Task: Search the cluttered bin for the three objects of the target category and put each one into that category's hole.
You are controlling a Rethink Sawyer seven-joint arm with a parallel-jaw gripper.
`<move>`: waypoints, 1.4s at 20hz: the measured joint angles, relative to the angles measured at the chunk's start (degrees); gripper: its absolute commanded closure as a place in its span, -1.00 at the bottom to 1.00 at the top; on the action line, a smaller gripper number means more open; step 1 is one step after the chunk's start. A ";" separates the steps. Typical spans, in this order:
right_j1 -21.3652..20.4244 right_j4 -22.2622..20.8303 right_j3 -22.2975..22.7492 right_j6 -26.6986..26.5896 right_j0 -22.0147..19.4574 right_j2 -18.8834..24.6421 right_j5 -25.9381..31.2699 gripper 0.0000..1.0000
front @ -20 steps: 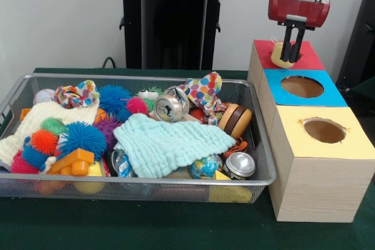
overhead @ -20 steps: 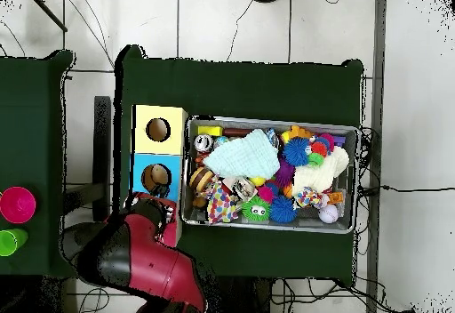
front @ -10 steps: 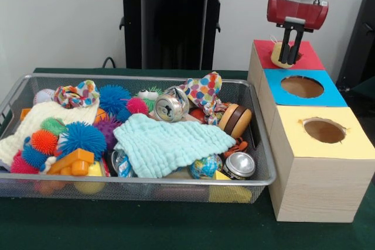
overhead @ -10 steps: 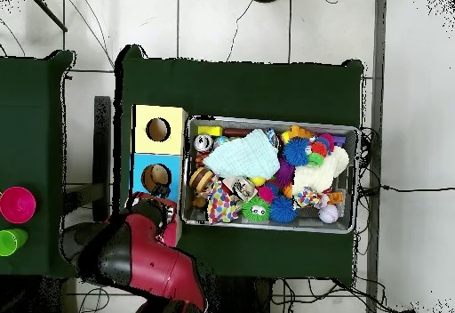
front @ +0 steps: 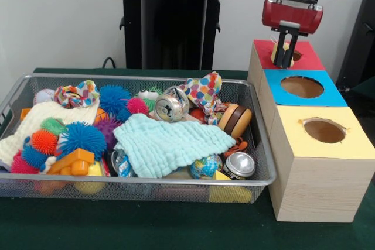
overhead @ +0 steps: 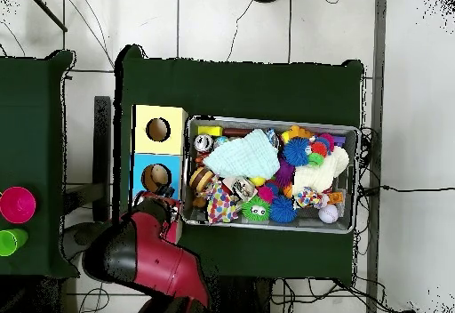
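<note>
The gripper (front: pixel 285 57) is positioned above the red-topped box (front: pixel 304 58), the farthest of three wooden boxes set in a row at the right of the wire mesh bin (front: pixel 258 177). Its two dark fingers (front: pixel 287 55) are seen close together, almost parallel, pointing down at the red box's hole. A pale yellow object (front: pixel 280 51) is seen at the hole, partly hidden behind the fingers; it is not clamped but merely lying at the opening. In the overhead view the red box is covered by the arm (overhead: pixel 147 260), and the gripper's dark fingertips are visible by the blue box's hole.

The blue-topped box (front: pixel 328 95) and the yellow-topped box (front: pixel 351 144) each show an open round hole. In the overhead view something brown is visible inside the blue box's hole.

The bin is filled with mixed items. A light aqua cloth (front: pixel 170 144) is spread across the middle. A crushed silver can (front: pixel 170 107) lies behind it, and a second can (front: pixel 239 165) rests at the near right corner beside a small globe ball (front: pixel 205 167). A brown and tan round toy (front: pixel 235 120) lies against the right wall. A polka-dot cloth (front: pixel 205 91) stands at the far side. Spiky balls in blue (front: pixel 83 137), orange (front: pixel 44 141), pink (front: pixel 137 106) and purple (front: pixel 107 127) are grouped at the left, with a cream cloth (front: pixel 35 122) and an orange block (front: pixel 73 161).
</note>
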 measured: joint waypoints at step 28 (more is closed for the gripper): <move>0.03 -2.27 4.94 0.53 -2.01 2.92 -4.09 1.00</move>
